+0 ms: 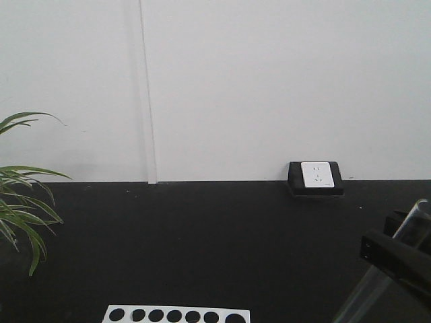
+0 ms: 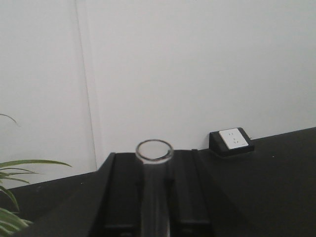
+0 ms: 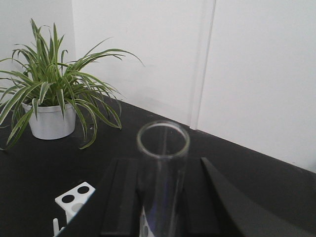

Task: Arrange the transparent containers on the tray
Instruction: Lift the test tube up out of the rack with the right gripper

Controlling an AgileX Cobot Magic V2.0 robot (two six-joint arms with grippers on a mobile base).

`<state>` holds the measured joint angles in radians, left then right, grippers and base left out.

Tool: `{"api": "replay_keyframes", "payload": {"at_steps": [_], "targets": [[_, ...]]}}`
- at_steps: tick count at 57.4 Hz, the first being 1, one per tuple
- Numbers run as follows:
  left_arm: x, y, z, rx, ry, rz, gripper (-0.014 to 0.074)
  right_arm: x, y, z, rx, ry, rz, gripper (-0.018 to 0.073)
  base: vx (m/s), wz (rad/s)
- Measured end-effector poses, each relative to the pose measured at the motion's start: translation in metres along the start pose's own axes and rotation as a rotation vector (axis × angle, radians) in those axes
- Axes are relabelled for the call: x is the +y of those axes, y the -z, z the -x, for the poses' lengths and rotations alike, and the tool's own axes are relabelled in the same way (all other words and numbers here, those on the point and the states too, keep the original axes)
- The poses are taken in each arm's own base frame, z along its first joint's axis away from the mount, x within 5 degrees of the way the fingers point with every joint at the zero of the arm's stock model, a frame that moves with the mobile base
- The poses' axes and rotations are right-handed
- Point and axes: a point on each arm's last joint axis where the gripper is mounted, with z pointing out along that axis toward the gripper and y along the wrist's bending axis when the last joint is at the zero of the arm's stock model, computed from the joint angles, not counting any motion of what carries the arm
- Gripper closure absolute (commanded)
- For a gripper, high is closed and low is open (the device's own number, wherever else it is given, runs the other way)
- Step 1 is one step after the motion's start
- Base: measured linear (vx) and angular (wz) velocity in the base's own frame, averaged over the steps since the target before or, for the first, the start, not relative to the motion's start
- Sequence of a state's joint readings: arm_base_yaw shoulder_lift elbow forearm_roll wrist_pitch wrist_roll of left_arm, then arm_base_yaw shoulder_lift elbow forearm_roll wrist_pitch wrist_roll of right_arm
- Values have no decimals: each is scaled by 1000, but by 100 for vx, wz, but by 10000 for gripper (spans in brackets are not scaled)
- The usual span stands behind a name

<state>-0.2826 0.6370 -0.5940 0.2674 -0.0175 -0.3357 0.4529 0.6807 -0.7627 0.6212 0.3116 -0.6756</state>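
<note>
Each wrist view shows a clear test tube standing between black fingers, its open rim toward the camera. My left gripper (image 2: 154,160) is shut on one transparent container (image 2: 155,195). My right gripper (image 3: 162,167) is shut on a second transparent container (image 3: 161,197). In the front view the right gripper (image 1: 397,259) sits at the bottom right, with its tube (image 1: 412,225) slanting up above the fingers and down below them. The left gripper does not show in the front view. The tray is out of view.
A white rack with round holes (image 1: 176,315) lies at the front edge of the black table (image 1: 202,242), and its corner (image 3: 74,196) shows under the right gripper. A potted plant (image 3: 52,121) stands at the left. A wall socket box (image 1: 316,177) sits against the white wall.
</note>
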Motion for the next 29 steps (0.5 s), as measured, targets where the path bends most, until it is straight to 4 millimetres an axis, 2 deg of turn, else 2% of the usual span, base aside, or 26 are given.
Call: {"api": "replay_keyframes", "payload": {"at_steps": [29], "targets": [[1,1,-4,43,0,16,486,-1,0,0,-4,4,-6,477,0,0]]}}
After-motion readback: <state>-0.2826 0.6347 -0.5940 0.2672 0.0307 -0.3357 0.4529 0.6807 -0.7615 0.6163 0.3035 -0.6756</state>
